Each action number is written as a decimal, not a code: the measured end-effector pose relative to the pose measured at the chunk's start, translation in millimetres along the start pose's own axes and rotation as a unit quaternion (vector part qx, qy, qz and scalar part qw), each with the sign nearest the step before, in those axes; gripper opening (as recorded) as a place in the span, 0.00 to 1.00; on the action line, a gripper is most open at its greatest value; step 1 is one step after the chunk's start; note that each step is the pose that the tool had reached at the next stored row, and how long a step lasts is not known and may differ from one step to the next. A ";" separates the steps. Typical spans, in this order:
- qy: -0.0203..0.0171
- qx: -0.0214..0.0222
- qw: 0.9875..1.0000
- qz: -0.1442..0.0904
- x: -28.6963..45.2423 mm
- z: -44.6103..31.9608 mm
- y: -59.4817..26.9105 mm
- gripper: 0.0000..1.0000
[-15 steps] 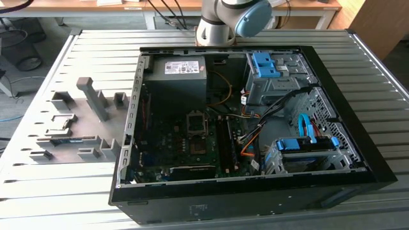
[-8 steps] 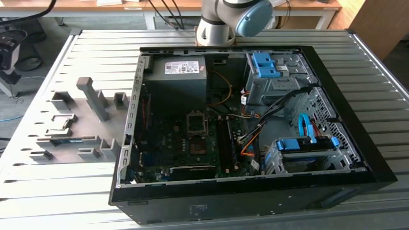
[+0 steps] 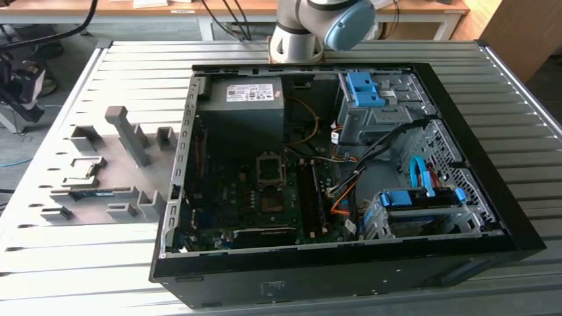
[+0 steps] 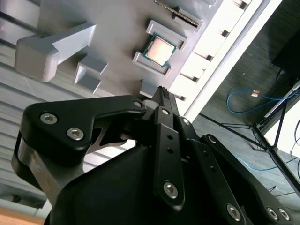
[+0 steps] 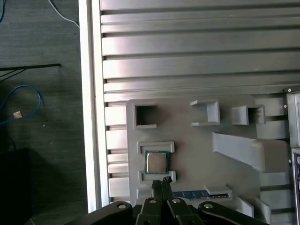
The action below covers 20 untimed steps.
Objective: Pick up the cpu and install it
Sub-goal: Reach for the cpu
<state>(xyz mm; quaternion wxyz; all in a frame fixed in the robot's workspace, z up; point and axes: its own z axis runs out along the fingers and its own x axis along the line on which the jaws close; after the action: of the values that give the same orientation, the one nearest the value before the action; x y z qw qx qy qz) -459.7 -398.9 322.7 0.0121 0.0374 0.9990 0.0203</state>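
Keep clear of computer case (image 3: 351,283) beside tray (image 5: 197,154). Read gripper (image 5: 161,182) as hovering over tray, fingertips pressed together, nothing held, tips seen just beside cpu pocket. Avoid memory stick (image 5: 192,193) in neighbouring tray slot. Find cpu (image 5: 155,162) flat in framed pocket near tray's outer edge. Likely best: spread fingers, centre squarely over cpu, grip thin edges, lift level.

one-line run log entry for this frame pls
small square silver-topped cpu: seated in grey fixture plate, not picked | gripper: shut, empty, apart from cpu
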 end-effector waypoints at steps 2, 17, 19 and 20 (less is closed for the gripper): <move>0.000 0.000 1.000 0.000 -3.5 3.8 0.1 0.10; 0.000 0.000 1.000 0.000 -4.0 31.1 -0.9 0.10; 0.000 0.000 1.000 0.000 -3.9 34.4 -1.1 0.10; 0.000 0.000 1.000 0.000 -3.9 36.0 -1.1 0.10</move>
<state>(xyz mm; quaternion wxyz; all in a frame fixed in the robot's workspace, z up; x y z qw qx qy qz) -455.0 -398.9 286.8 0.0119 0.0374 0.9990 0.0203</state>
